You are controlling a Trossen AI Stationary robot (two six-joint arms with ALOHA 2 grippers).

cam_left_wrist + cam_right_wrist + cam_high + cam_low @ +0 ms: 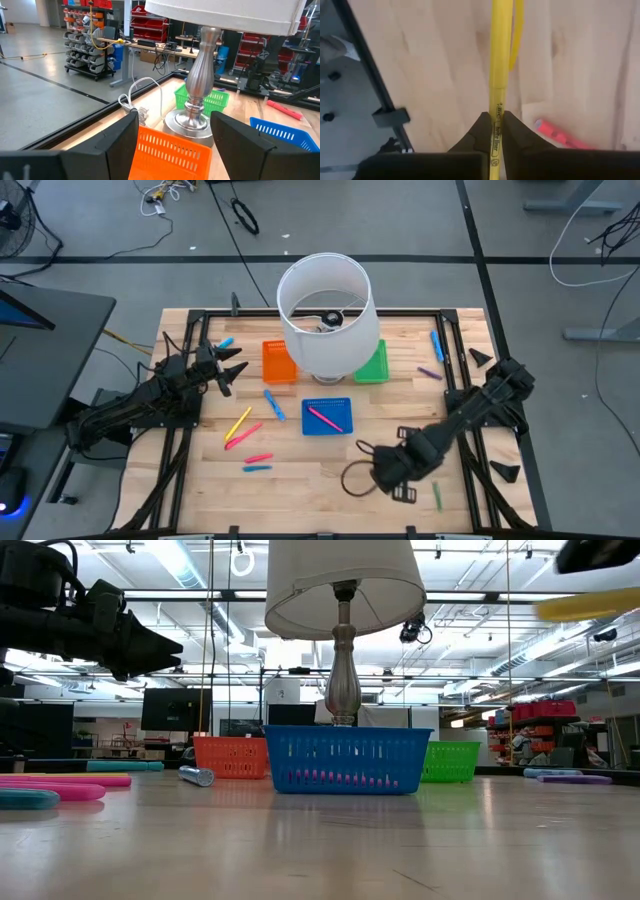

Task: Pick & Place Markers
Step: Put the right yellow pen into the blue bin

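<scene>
Right wrist view: right end effector (494,131) clamps a yellow marker (499,60); high view: left end effector (228,367) gapes near the desk's (300,485) left edge

The lamp shade (324,312) hides its base from above; a pink marker (559,135) is blurred.

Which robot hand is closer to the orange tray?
Left. The left gripper hangs open just beside the orange tray; the right gripper, shut on a yellow marker, is far off at the table's near edge.
</scene>
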